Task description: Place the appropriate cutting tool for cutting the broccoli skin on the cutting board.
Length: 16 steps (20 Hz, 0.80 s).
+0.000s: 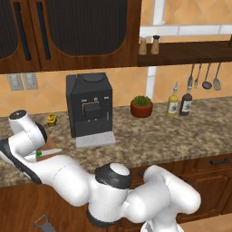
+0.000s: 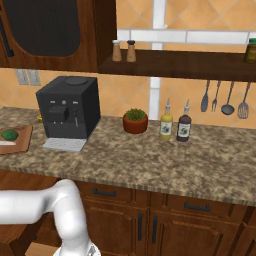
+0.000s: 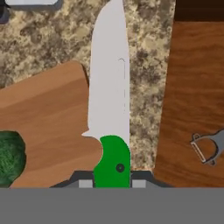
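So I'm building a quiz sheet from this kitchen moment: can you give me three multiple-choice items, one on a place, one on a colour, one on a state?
1. Where is the broccoli?
A. on the cutting board
B. on the coffee machine
C. beside the two bottles

2. What colour is the knife handle?
A. red
B. green
C. black

3. What is the claw doing?
A. open over the peeler
B. shut on the knife
C. shut on the broccoli

Answers:
1. A, the right base view shows the dark green lump lying on the wooden board at the counter's left end.
2. B, the hand view shows a bright green handle under the silver blade.
3. B, in the hand view the green handle sits clamped between the two fingertips, while the peeler lies apart to the right.
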### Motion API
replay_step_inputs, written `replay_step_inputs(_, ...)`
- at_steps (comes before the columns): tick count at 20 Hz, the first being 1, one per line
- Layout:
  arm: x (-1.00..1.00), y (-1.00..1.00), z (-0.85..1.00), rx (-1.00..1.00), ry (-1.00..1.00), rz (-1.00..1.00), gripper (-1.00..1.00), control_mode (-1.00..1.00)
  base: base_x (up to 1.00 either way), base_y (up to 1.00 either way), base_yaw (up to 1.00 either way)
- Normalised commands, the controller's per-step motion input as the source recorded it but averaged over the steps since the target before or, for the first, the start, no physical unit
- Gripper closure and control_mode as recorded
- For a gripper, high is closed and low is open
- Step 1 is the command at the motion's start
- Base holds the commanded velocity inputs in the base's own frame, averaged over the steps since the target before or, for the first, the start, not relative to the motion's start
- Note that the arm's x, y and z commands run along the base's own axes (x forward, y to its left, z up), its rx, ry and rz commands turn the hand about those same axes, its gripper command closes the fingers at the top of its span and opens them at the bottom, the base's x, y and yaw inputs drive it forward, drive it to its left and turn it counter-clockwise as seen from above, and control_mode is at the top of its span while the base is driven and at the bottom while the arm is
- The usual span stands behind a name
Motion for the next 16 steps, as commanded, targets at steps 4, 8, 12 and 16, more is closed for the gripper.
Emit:
replay_step_inputs(4, 0.53, 0.22, -0.49, -0.01, 0.00, 0.00, 1.00, -1.00, 0.00, 0.00, 0.00)
replay_step_inputs(8, 0.44, 0.23, -0.51, 0.00, 0.00, 0.00, 1.00, -1.00, 0.00, 0.00, 0.00)
replay_step_inputs(12, 0.21, 0.07, -0.34, 0.00, -0.01, 0.00, 1.00, -1.00, 0.00, 0.00, 0.00)
replay_step_inputs(16, 0.01, 0.00, -0.37, 0.00, -0.02, 0.00, -1.00, -1.00, 0.00, 0.00, 0.00)
